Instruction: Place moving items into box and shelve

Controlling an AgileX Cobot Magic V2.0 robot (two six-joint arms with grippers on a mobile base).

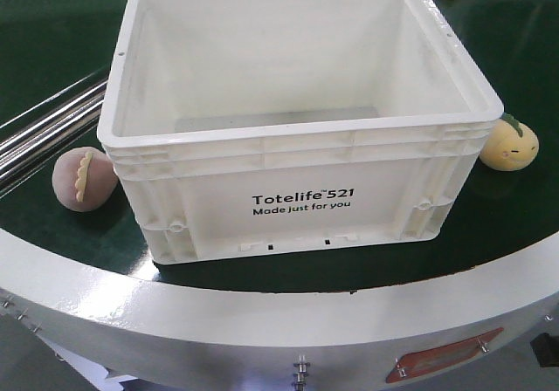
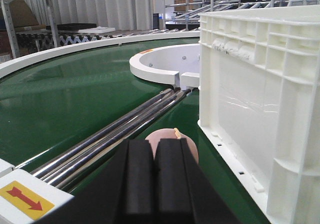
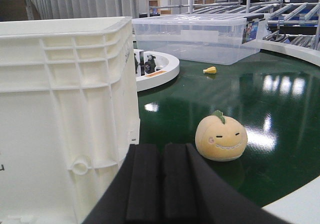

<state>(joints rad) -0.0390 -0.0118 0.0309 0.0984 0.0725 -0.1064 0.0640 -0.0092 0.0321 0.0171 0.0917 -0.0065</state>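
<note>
**Task status: no step completed.**

1. Box [image 1: 218, 181]: it stands upright on the green table [image 1: 52, 42]. The front view shows its interior empty. It lies just to the right of the left gripper [image 2: 155, 143] and just to the left of the right gripper [image 3: 161, 146].
2. Pink plush toy [image 2: 167, 134]: it rests on the table directly ahead of the left jaws, well beyond and below their tips and outside the box. There is no contact between the tips and the toy. In the front view the toy [image 1: 83, 179] sits beside the box's left wall.
3. Yellow plush toy [image 3: 221, 136]: it rests on the table ahead and to the right of the right jaws, apart from them and outside the box.
4. Jaw state: both pairs are pressed together, pad against pad, with nothing between them.

**Outstanding, by judgement:** each toy must be grasped and released into the box. The box must then be lifted and shelved. No shelf position can be identified with certainty in these views.
</note>
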